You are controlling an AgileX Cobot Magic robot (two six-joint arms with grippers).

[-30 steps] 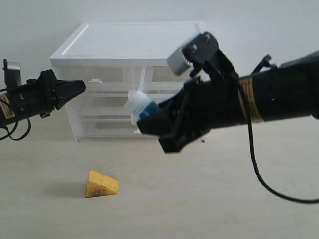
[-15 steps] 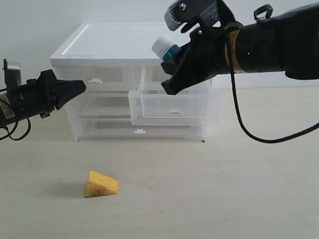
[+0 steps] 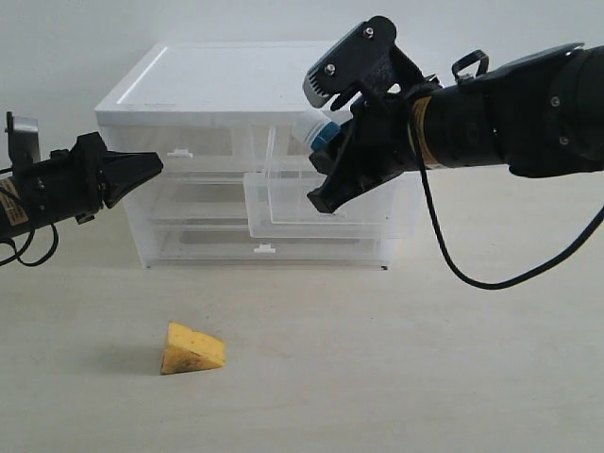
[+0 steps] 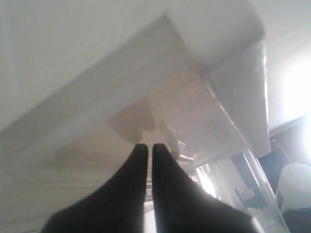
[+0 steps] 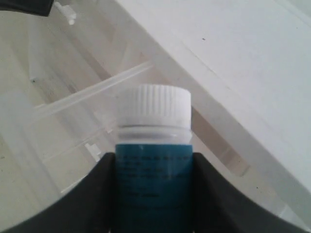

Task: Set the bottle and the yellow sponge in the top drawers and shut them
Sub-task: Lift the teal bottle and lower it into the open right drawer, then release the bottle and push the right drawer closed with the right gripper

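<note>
Yellow-orange wedge-shaped sponge (image 3: 192, 349) lies alone on the pale tabletop (image 3: 406, 368), nearest the exterior camera and well apart from both arms. Farther back, the black left gripper (image 3: 154, 165) hangs empty, its fingers (image 4: 133, 167) drawn almost together, near the shut translucent left top drawer (image 3: 203, 142). The black right gripper (image 3: 332, 165) pinches the small white teal-labelled plastic bottle (image 3: 319, 130), tilted, over the pulled-out right top drawer (image 3: 283, 203) of the white-topped clear plastic cabinet (image 3: 236, 80).

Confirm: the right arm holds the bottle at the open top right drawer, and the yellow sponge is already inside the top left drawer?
No. The yellow sponge lies on the table in front of the cabinet, as the exterior view shows. The right gripper does hold the bottle at the open top right drawer.
</note>
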